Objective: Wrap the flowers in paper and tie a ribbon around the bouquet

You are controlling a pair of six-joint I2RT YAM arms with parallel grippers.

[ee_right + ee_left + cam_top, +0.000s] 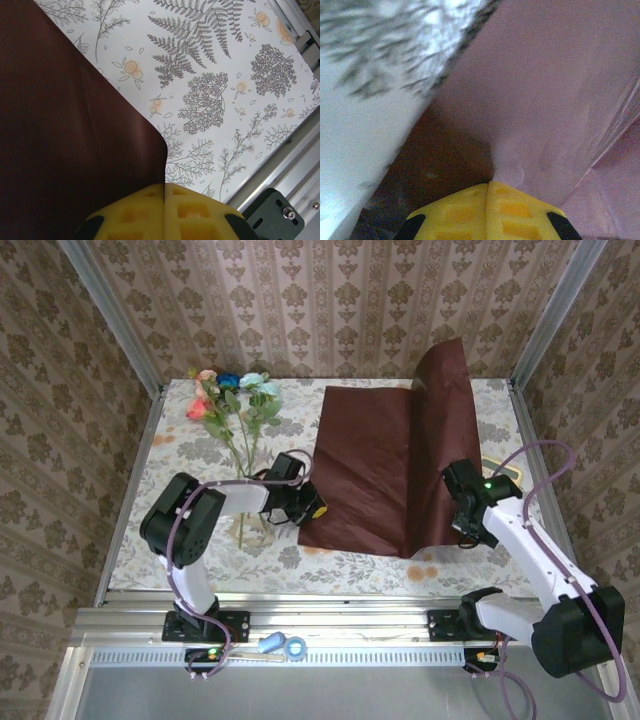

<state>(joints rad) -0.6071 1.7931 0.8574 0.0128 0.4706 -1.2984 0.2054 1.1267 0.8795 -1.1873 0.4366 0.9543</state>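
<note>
Jaws of the left gripper (488, 187) are pressed flush together, pinching the near left corner of the paper (365, 465). The right gripper (165, 189) is likewise clamped, on the sheet's near right corner. From the left pinch the crimson sheet spreads flat over the table (190, 530). Towards the right hold it rises into a tall standing flap whose far corner stands well above the cloth.

The flowers (232, 400) lie left of the sheet, near it but apart, blooms at the far end and stems running back towards the left arm.

The paper looks thin, light and quick to crease. It should follow a corner grip easily, but would likely wrinkle or tear if the arms pull against each other, so corners and edges are the sensible holds. The flowers seem light, best taken by the bunched stems.
</note>
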